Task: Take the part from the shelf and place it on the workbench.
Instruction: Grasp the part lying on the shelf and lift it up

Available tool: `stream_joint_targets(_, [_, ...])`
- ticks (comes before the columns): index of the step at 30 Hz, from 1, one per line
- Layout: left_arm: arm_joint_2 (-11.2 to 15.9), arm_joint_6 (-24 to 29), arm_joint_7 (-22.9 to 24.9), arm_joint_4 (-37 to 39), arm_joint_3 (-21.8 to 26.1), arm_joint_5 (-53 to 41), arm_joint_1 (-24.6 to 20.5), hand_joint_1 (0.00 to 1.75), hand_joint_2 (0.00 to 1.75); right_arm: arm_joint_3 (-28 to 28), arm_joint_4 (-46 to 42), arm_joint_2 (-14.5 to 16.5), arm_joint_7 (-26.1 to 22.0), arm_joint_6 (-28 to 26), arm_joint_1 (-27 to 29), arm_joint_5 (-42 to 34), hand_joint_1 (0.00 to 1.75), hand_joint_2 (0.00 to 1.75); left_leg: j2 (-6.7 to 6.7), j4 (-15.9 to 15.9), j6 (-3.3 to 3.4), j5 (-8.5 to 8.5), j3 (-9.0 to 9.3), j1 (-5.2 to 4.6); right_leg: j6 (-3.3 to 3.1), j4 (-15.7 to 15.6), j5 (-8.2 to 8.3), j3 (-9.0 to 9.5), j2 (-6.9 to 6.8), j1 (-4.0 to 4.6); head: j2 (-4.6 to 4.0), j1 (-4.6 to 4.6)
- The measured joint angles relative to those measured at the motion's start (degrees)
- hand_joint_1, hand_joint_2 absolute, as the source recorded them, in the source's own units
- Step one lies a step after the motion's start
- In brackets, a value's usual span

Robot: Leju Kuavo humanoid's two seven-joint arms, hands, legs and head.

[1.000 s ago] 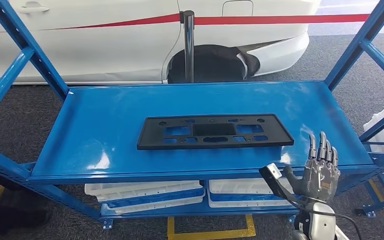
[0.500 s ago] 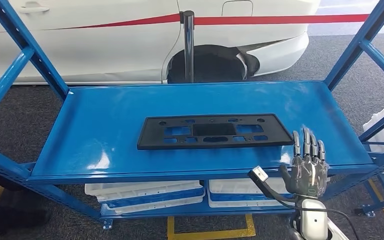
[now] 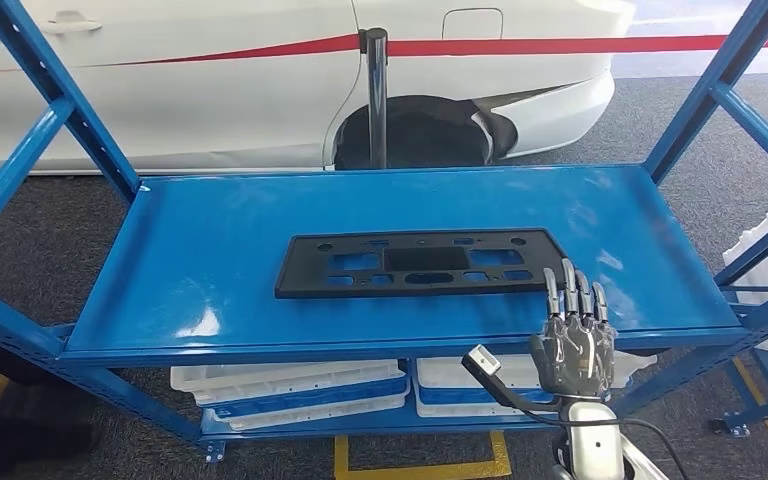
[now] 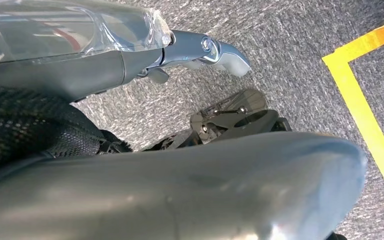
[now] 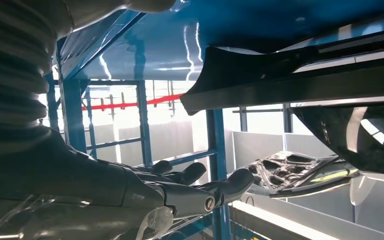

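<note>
Blue shelf (image 3: 210, 290) before white car (image 3: 160, 90); black part (image 3: 422, 263) at 10 o'clock of empty, straight-fingered right hand (image 3: 572, 340); white trays (image 3: 290, 390) below.

No text, label or number could be read anywhere. The shelf (image 3: 210, 290) bore no legible markings.
</note>
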Motion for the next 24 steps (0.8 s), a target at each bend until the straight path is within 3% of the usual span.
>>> stream_joint_targets(11, [-0.01,0.09,-0.26,0.02,-0.24,0.09,0.00,0.00,0.00,7.04,-0.20,3.01,-1.03,1.93,-2.43,1.87,0.00,1.75,0.01,0.00,-0.01,0.03,0.02,0.00,-0.02,0.01,0.03,0.01,0.00,0.00,0.00,0.00])
stream_joint_targets(24, [0.00,0.01,0.10,0.02,-0.71,-0.51,-0.14,0.00,0.00,10.47,0.93,4.44,-1.34,2.44,-2.28,1.24,0.00,1.75,-0.17,0.02,-0.04,0.19,-0.74,-0.02,-0.05,0.04,0.14,-0.63,-0.14,-0.03,0.00,0.00])
